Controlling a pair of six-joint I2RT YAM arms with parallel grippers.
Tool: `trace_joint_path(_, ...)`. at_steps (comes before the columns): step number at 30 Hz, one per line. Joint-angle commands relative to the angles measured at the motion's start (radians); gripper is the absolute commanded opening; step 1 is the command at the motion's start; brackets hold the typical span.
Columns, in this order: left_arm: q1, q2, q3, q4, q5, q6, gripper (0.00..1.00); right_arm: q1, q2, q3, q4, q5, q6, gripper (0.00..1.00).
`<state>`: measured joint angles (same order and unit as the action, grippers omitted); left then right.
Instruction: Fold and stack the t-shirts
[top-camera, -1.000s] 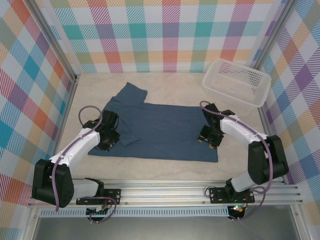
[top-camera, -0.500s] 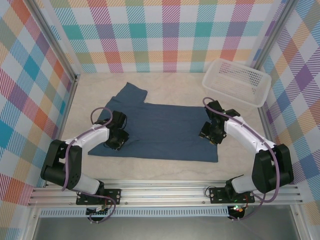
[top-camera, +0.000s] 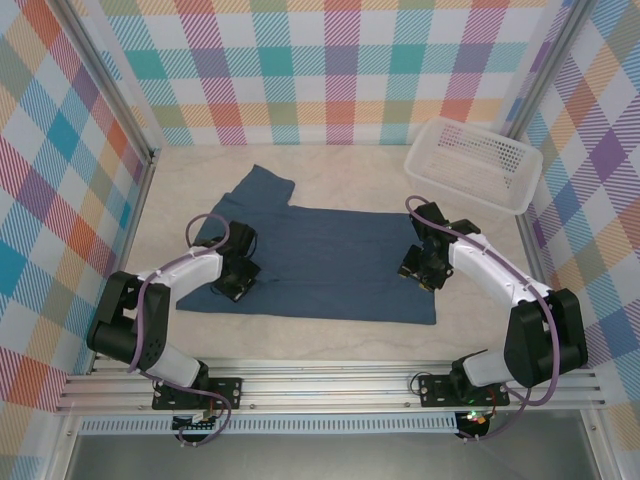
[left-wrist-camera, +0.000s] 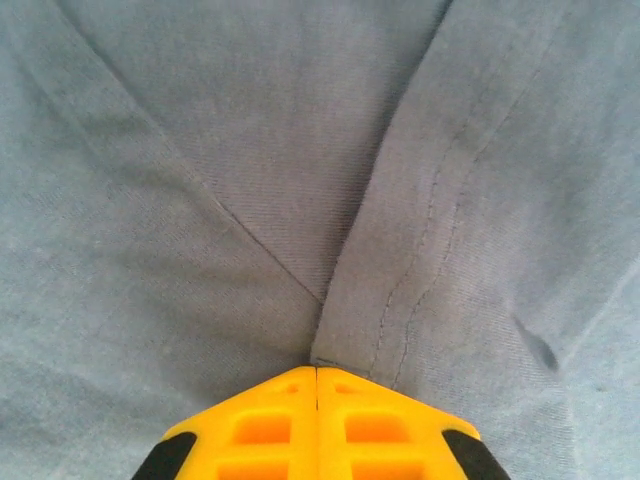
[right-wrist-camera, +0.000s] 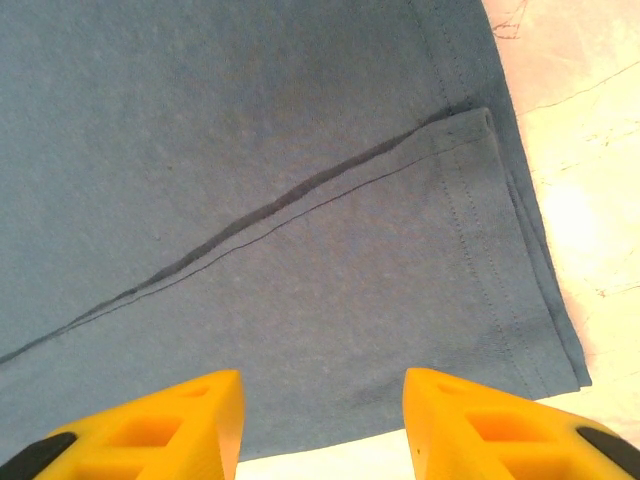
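And there it goes: the left gripper (left-wrist-camera: 317, 395) has snapped shut. A second ago its jaws stood apart at the shirt's edge. Now the yellow fingers (left-wrist-camera: 260, 425) press flat together, with a hemmed sleeve (left-wrist-camera: 440, 250) fold running right into their tips. That looks to me like a pinch taken on the cloth. The arm has also slid inward, onto the end of the shirt (top-camera: 320, 255) farthest from the basket (top-camera: 470, 160).

Over to the right gripper (right-wrist-camera: 322, 425): jaws about halfway apart, nothing between them, hovering low over the shirt's hem on the end nearest the basket. It has barely moved in this last second, perhaps narrowing a touch.

The shirt lies partly folded on the table (top-camera: 340, 180), just in front of and to the left of the basket. One sleeve points away toward the back wall. A lengthwise fold of the body has already been made.

My read is that one side is gripped and the other is not. The next fold can't start cleanly until that right gripper closes on its hem too. If the left lifts alone, the cloth will probably drag and bunch.
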<state>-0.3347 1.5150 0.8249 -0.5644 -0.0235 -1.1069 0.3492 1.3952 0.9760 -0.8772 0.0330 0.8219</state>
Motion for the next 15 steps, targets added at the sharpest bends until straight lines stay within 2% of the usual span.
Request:
trace_joint_path(1, -0.026, 0.001, 0.074, -0.055, -0.044, 0.041, 0.0, 0.002, -0.017, -0.002, -0.019, -0.015, -0.018, 0.45)
trace_joint_path(7, -0.059, 0.074, 0.197, -0.11, -0.068, 0.115, 0.0, 0.001, -0.022, -0.01, -0.017, -0.017, -0.017, 0.45)
trace_joint_path(15, -0.097, 0.277, 0.438, -0.192, -0.112, 0.281, 0.0, -0.001, -0.021, -0.013, -0.014, -0.028, -0.017, 0.45)
